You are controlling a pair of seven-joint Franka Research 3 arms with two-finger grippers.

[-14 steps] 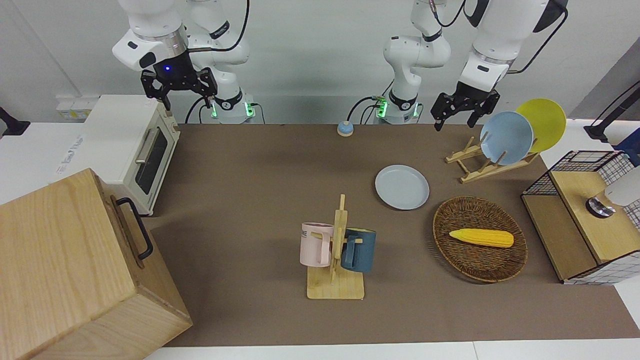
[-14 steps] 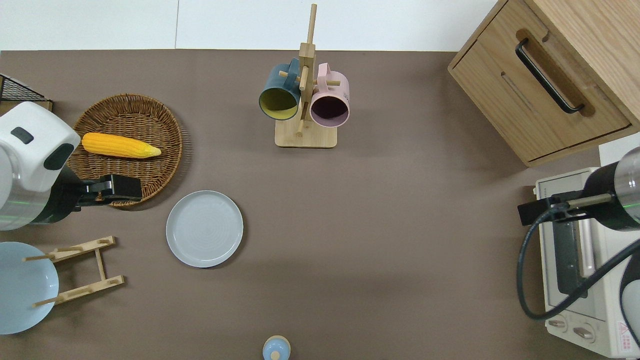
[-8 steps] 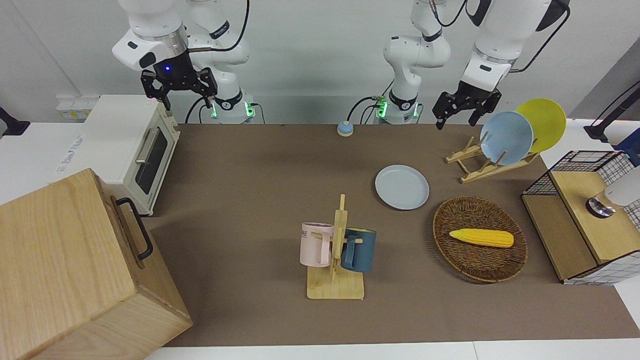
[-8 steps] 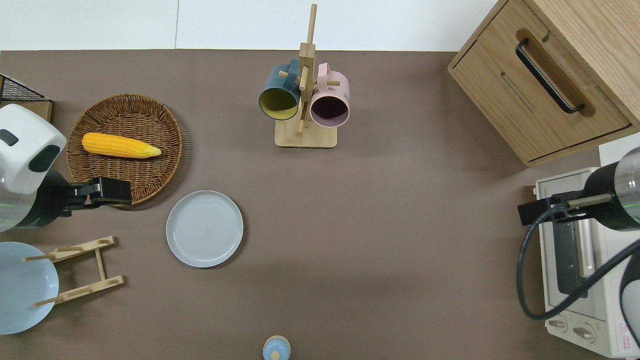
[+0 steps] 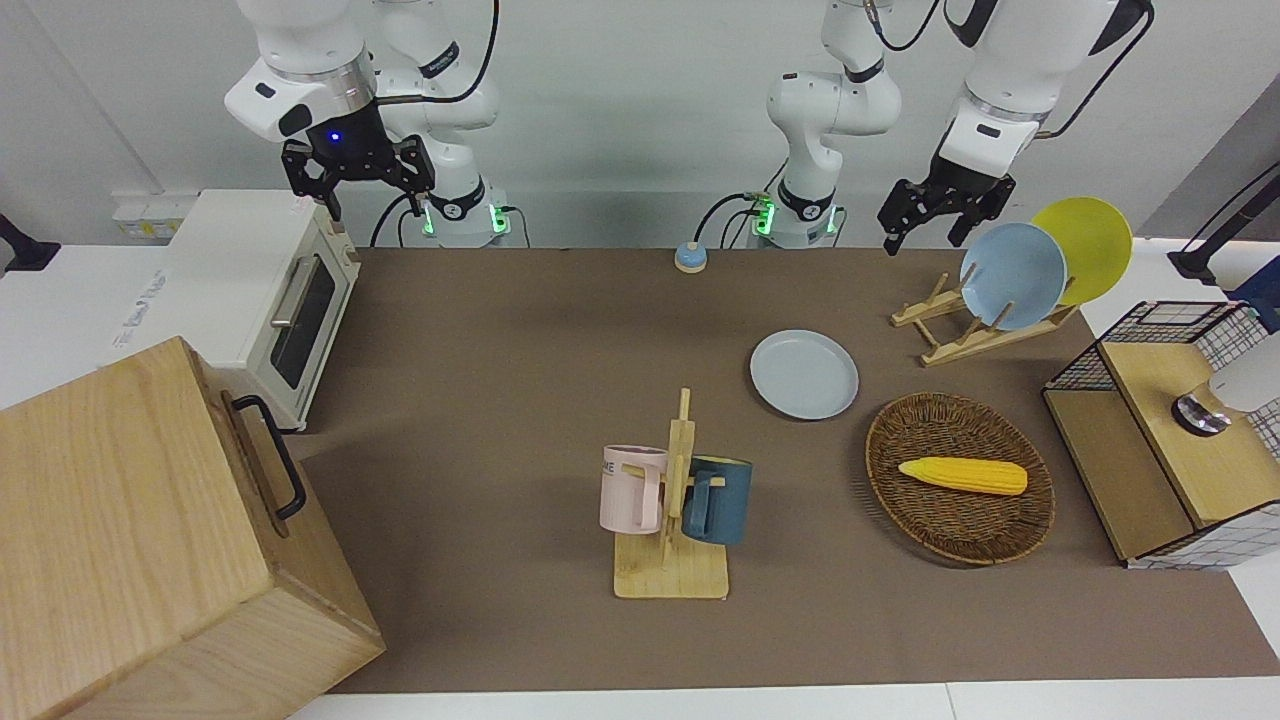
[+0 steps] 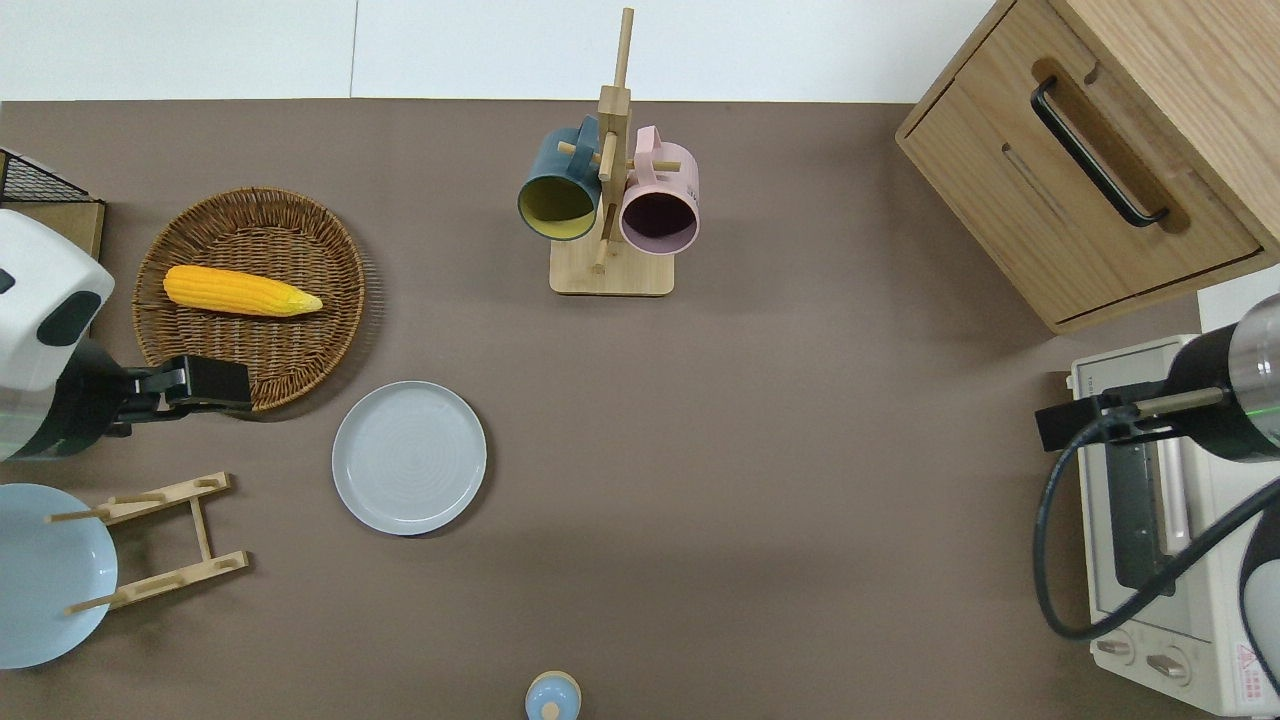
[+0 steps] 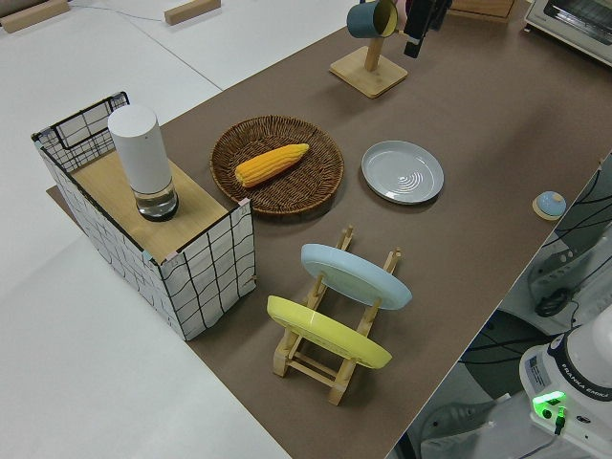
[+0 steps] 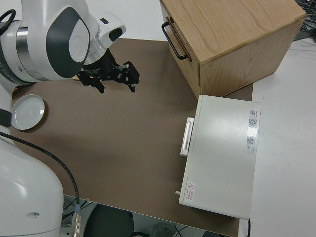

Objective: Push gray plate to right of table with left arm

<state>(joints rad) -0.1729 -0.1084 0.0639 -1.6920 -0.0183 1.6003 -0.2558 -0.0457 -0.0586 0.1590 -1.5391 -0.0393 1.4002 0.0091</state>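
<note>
The gray plate (image 5: 804, 374) lies flat on the brown table (image 5: 520, 330), to one side of the wicker basket and the dish rack; it also shows in the overhead view (image 6: 409, 457) and the left side view (image 7: 403, 171). My left gripper (image 5: 935, 218) is open and empty, up in the air. In the overhead view it (image 6: 215, 384) is over the basket's rim nearest the robots, apart from the plate, toward the left arm's end of the table. My right arm is parked with its gripper (image 5: 355, 180) open.
A wicker basket (image 6: 320, 330) holds a corn cob (image 6: 240, 290). A wooden dish rack (image 5: 965, 335) holds a sky-blue plate (image 5: 1012, 275) and a yellow plate (image 5: 1090, 245). A mug tree (image 6: 610, 200), wooden cabinet (image 6: 1090, 170), toaster oven (image 5: 255, 295) and wire crate (image 5: 1160, 430) stand around.
My left gripper has drifted toward the left arm's end of the table, away from the gray plate. The plate and the right arm have not moved.
</note>
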